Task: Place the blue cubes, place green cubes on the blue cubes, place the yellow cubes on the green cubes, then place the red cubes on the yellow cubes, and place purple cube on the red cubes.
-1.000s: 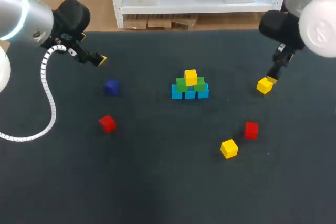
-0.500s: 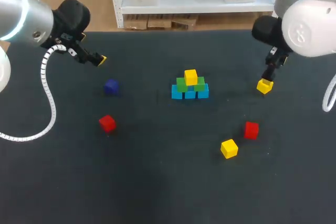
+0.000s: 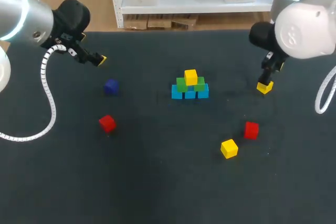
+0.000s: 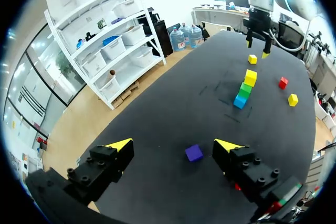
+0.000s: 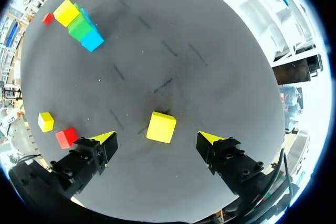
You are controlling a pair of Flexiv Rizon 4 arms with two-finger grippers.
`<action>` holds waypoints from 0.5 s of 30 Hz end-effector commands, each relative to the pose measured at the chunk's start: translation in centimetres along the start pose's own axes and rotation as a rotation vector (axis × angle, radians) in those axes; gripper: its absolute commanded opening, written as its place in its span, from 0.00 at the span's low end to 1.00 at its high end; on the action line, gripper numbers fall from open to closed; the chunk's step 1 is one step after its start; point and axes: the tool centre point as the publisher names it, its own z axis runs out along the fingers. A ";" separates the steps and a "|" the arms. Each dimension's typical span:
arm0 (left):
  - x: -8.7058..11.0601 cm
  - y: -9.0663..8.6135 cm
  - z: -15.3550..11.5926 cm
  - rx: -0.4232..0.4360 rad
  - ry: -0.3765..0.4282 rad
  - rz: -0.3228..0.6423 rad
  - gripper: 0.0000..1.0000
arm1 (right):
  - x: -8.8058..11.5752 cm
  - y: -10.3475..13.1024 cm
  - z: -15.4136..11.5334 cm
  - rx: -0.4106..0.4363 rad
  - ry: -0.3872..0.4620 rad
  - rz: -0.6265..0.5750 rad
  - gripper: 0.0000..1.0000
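JAW STATE: BOTH GRIPPERS SPREAD, NOTHING HELD

1. Right gripper (image 5: 156, 138). My jaws are spread wide. The far yellow cube (image 5: 161, 126) lies on the table (image 5: 173, 51) between my two fingers. A gap shows on each side, and neither yellow tip touches the cube. In the head view this gripper (image 3: 265, 80) is at the upper right of the frame, directly over the same cube (image 3: 264, 87). My fingers line up one behind the other there, so that view does not show the gap.

2. Left gripper (image 4: 174, 145). My jaws are spread wide, with nothing between them and nothing touched. The purple cube (image 4: 193, 152) lies on the table ahead, in line with the gap. In the head view this gripper (image 3: 100, 60) is at the upper left, and the purple cube (image 3: 111, 86) lies apart from it, below and to the right.

3. Stack. At the middle of the head view, three blue cubes (image 3: 189, 93) stand in a row. Two green cubes (image 3: 190, 84) rest on them, and the top yellow cube (image 3: 190, 76) rests on the green. Both wrist views see the stack nearly end-on, so the rows cannot be counted there.

4. Loose parts. The left red cube (image 3: 107, 123) lies at the middle left. The right red cube (image 3: 251, 129) and the low yellow cube (image 3: 229, 148) lie at the lower right
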 end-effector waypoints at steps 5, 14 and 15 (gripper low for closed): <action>0.2 0.2 -0.1 0.008 -0.006 0.004 1.00 | -0.9 -0.7 0.7 -0.029 0.008 0.012 1.00; 0.2 0.2 -0.1 0.008 -0.006 0.004 1.00 | -1.0 -0.6 1.6 -0.036 0.027 0.015 1.00; 0.2 0.2 -0.1 0.008 -0.006 0.004 1.00 | -1.0 -0.6 1.7 -0.038 0.029 0.015 1.00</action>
